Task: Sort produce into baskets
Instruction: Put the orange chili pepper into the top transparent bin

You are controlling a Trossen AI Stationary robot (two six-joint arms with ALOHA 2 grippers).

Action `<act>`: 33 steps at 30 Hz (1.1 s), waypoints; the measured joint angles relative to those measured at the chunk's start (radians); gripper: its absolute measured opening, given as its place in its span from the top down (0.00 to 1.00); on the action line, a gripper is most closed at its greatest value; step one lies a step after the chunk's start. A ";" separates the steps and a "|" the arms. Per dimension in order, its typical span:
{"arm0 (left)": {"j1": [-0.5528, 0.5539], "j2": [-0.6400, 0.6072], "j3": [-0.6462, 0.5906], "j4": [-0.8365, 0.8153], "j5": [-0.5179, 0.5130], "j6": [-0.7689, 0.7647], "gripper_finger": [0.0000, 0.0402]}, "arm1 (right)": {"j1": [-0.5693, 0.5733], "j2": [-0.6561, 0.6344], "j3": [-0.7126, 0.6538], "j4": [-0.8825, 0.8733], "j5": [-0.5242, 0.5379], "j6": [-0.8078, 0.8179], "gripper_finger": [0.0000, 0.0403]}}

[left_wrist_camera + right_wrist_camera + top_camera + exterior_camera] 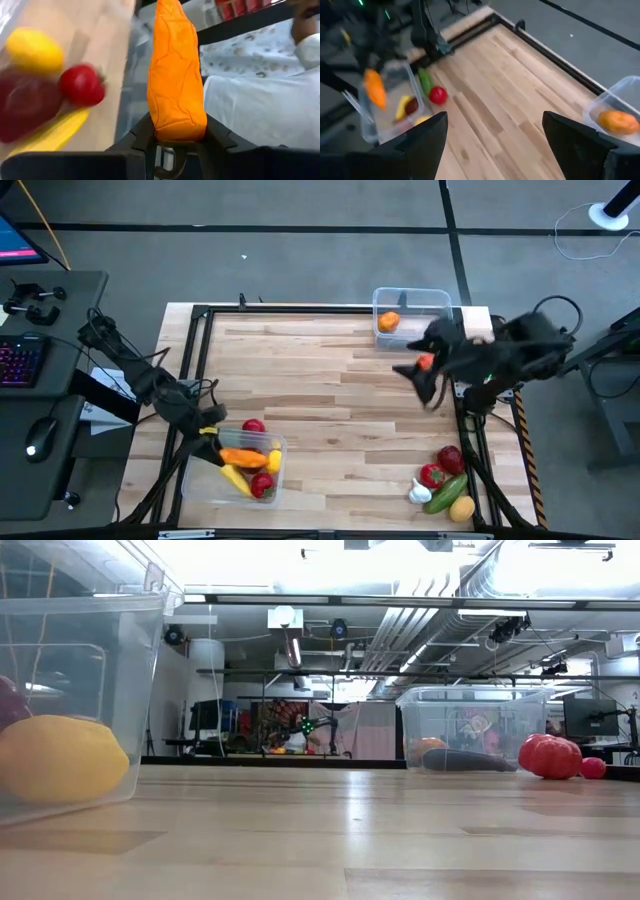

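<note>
1. Left claw (pixel 175 137) is clamped on the fat end of an orange carrot (pixel 175 75), up over the near-left basket (pixel 215 482) w/ the banana, tomatoes etc.
2. Carrot looks like light, stiff toy plastic w/ a wrinkly skin, so prob not slippery. Fat-end hold seems fine imo.
3. Right claw (pixel 492 132) spread wide w/ nothing in it, hovering by the far basket (pixel 440 300) on the table (pixel 320 380).
</note>
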State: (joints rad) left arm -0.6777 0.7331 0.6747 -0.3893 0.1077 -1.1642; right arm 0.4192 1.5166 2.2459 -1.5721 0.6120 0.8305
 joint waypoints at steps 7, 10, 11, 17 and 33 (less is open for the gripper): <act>-0.028 0.164 0.303 -0.266 -0.140 0.199 0.79 | 0.060 -0.026 -0.278 0.002 -0.102 0.044 0.22; -0.044 0.272 0.442 -0.484 -0.171 0.244 0.79 | 0.060 -0.091 -0.415 0.002 -0.163 0.090 0.22; -0.052 0.310 0.481 -0.548 -0.177 0.250 0.79 | 0.060 -0.122 -0.459 0.001 -0.170 0.111 0.22; -0.135 0.493 0.619 -0.777 -0.232 0.202 0.79 | 0.083 -0.351 -0.691 0.000 -0.143 0.269 0.22; -0.164 0.608 0.626 -0.653 -0.324 -0.021 0.78 | 0.094 -0.569 -0.862 0.021 -0.080 0.258 0.22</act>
State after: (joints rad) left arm -0.8421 1.3411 1.3006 -1.0422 -0.2161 -1.1849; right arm 0.5133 0.9474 1.3842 -1.5514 0.5317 1.0883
